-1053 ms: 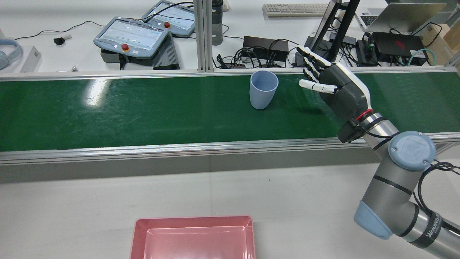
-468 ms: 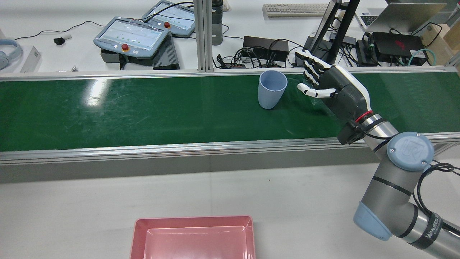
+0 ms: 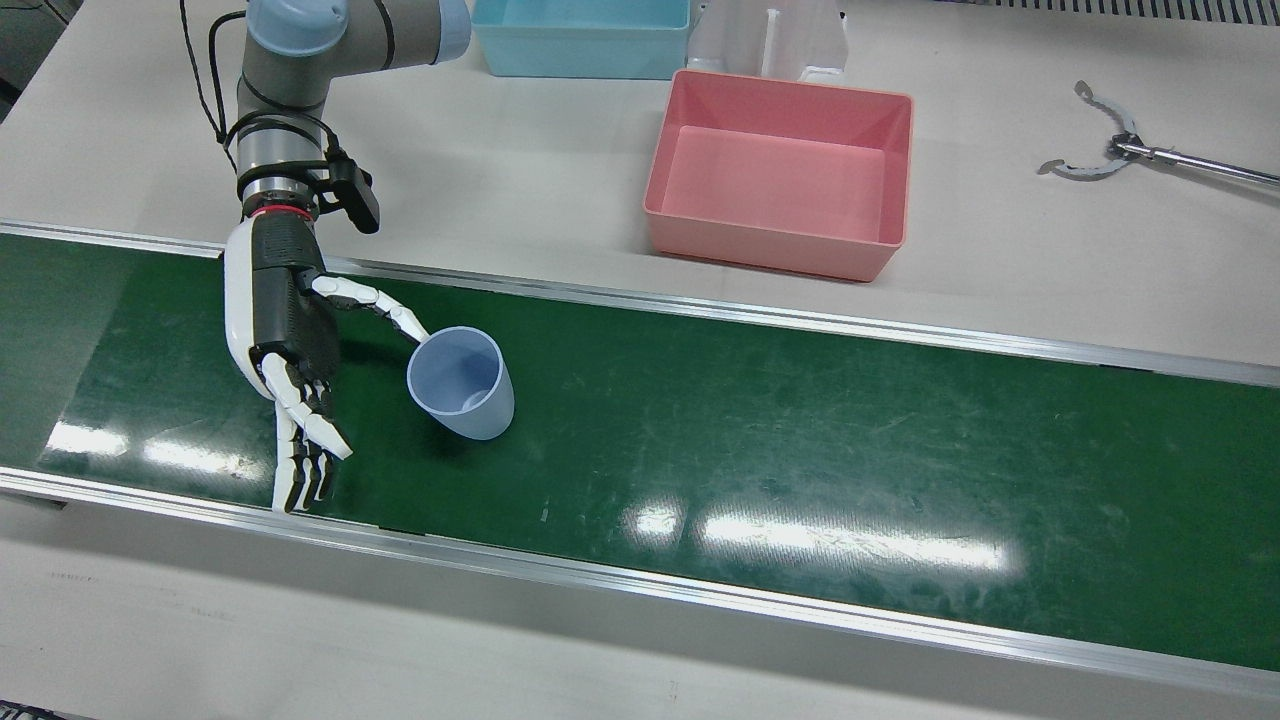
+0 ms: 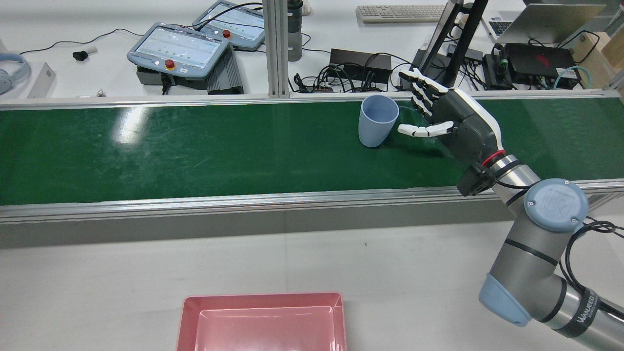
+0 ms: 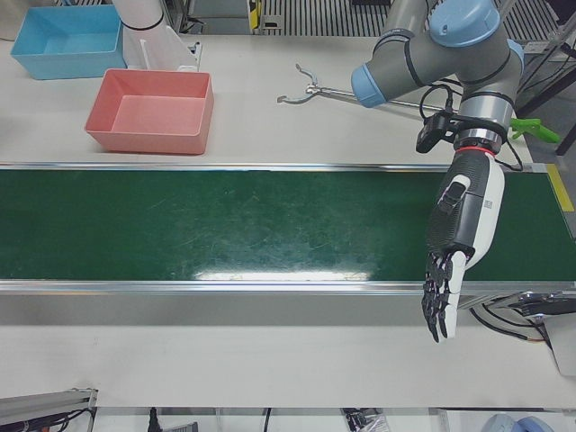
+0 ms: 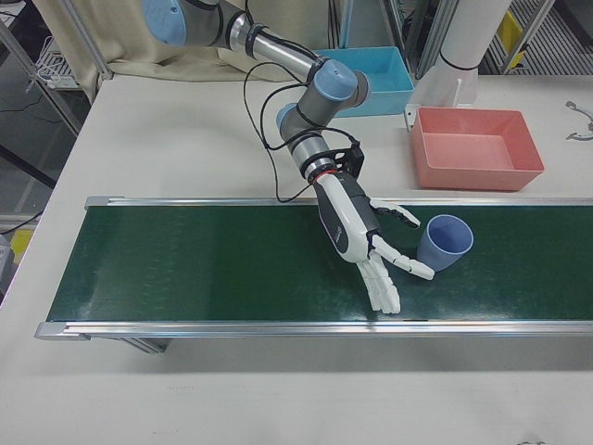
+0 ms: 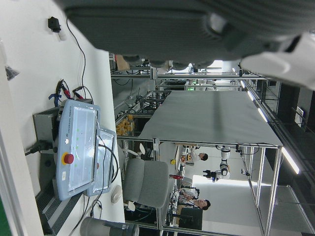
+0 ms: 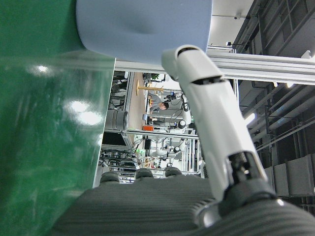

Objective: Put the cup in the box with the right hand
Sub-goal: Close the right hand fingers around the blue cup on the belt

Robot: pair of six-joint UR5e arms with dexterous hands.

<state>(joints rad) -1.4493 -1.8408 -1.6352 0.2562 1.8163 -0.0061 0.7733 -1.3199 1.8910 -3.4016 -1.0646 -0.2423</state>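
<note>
A pale blue cup (image 4: 378, 120) stands upright on the green conveyor belt (image 4: 195, 156). My right hand (image 4: 453, 122) is open just to its right in the rear view, palm facing the cup and thumb stretched toward its side. In the front view the cup (image 3: 462, 383) has the thumb tip close by its rim; the right hand (image 3: 285, 350) holds nothing. The right hand view shows the cup (image 8: 142, 24) near the thumb (image 8: 211, 113). The pink box (image 3: 780, 175) sits on the white table beyond the belt. My left hand (image 5: 459, 243) hangs open over the belt's far end.
A blue bin (image 3: 585, 35) and a white stand (image 3: 770, 40) sit behind the pink box. A grabber tool (image 3: 1100, 160) lies on the table. Aluminium rails (image 3: 700, 590) edge the belt. Teach pendants (image 4: 178, 48) and cables lie beyond the belt in the rear view.
The cup has travelled along the belt toward my right hand. The hand has dropped slightly, and its thumb now points at the cup's side.
</note>
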